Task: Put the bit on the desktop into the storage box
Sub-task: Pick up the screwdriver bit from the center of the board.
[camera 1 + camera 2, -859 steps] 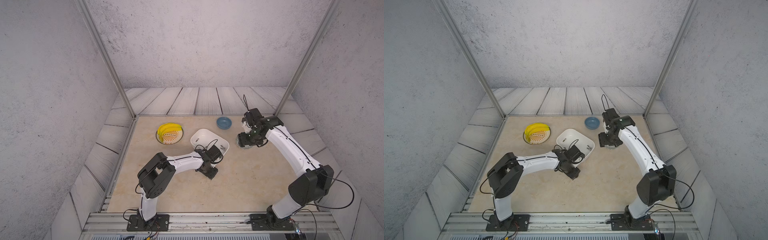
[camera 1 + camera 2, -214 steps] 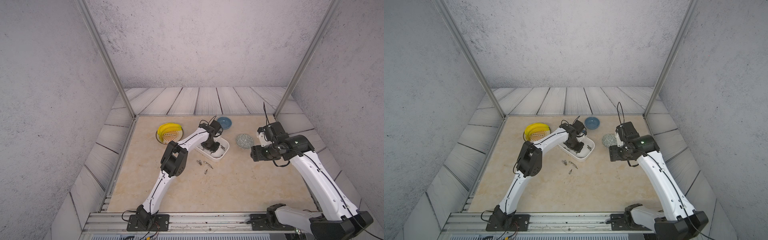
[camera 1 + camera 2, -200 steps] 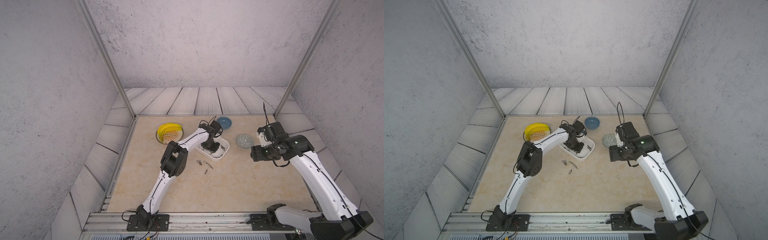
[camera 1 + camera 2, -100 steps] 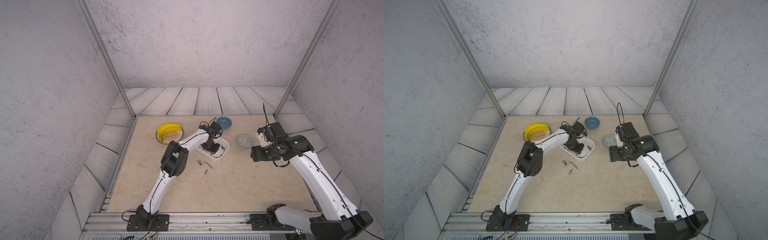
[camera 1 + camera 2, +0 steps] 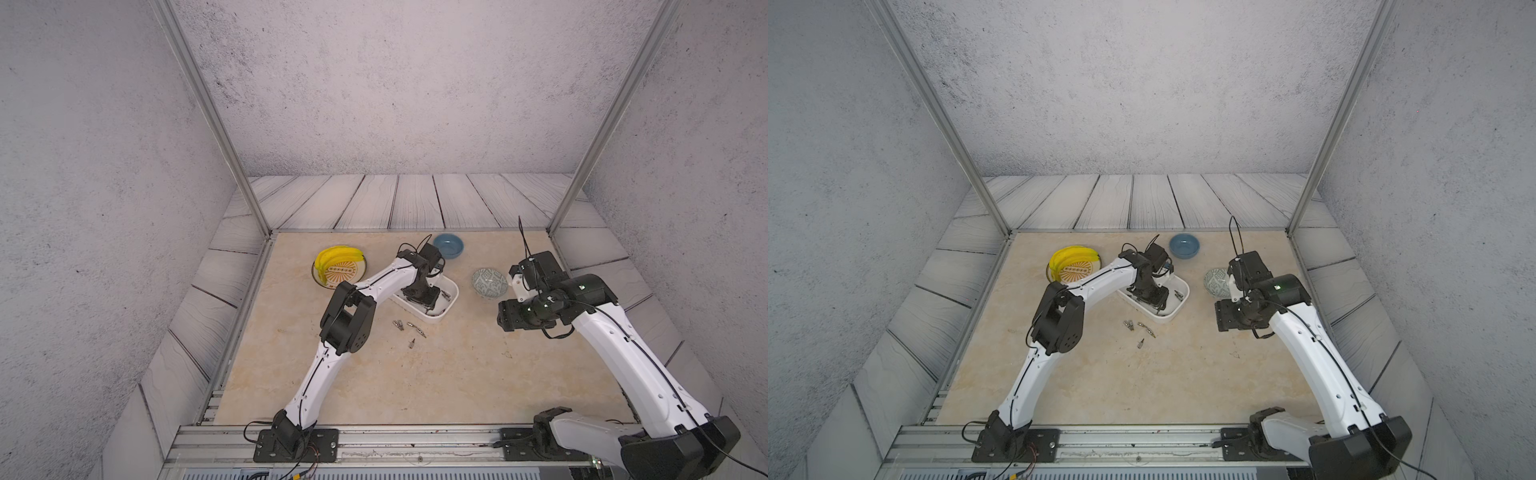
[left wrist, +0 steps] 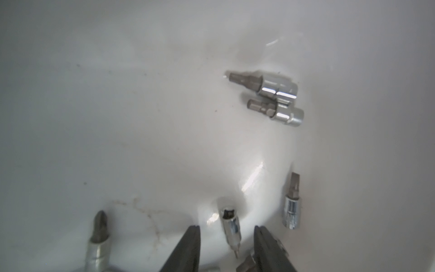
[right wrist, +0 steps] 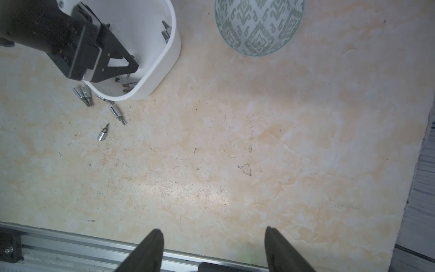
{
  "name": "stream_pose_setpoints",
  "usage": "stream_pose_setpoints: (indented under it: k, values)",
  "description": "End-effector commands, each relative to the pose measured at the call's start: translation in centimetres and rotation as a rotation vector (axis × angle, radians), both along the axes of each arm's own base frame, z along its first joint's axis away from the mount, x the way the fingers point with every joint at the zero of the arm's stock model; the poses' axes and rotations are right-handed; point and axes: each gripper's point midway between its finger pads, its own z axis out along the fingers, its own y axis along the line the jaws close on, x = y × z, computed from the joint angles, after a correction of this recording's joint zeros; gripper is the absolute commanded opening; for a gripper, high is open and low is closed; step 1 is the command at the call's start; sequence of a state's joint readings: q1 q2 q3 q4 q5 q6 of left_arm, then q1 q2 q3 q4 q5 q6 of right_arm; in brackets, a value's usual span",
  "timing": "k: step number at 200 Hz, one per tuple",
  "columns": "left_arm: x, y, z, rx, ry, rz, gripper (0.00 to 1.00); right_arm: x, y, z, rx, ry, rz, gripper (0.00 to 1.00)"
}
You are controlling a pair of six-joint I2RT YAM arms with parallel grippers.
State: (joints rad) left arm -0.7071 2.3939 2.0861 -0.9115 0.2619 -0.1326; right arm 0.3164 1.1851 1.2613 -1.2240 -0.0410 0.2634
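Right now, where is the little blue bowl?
In a top view the blue bowl sits at the far edge of the desktop, just behind the white box, with the patterned bowl nearer on its right.

The storage box (image 7: 168, 55) is smooth, glossy white plastic. The bits (image 6: 279, 89) in it are bright polished metal with duller grey tips. The bench (image 7: 235, 141) looks matt, marble-patterned, finely scuffed.

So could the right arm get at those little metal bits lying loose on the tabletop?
Probably yes. The right gripper hangs open over bare desktop, with nothing between it and the loose bits. The left gripper in the storage box beside them could crowd it.
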Motion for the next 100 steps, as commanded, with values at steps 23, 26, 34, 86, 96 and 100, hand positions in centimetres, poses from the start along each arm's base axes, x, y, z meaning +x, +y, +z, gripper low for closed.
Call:
stream_pose_setpoints:
  k: [23,26,34,86,96,100]
  values:
    - [-0.1,0.3,12.0,-0.153,-0.159,0.049,0.47,-0.2,1.9,-1.4,0.082,0.028,0.014,0.72]
    - [-0.2,0.5,12.4,-0.152,-0.165,0.052,0.47,-0.2,2.1,-1.6,0.082,0.031,0.018,0.72]
    - [-0.5,1.0,13.3,-0.151,-0.178,0.056,0.47,-0.2,2.6,-2.1,0.08,0.037,0.032,0.73]
    - [-2.9,5.0,13.2,-0.095,-0.222,0.11,0.48,1.4,6.5,-4.5,0.068,0.014,0.13,0.73]
    - [-3.5,5.6,12.7,-0.088,-0.213,0.119,0.48,1.8,7.6,-4.8,0.076,-0.004,0.155,0.73]
    - [-3.8,6.0,12.4,-0.082,-0.209,0.123,0.48,2.0,8.2,-4.9,0.08,-0.008,0.167,0.73]
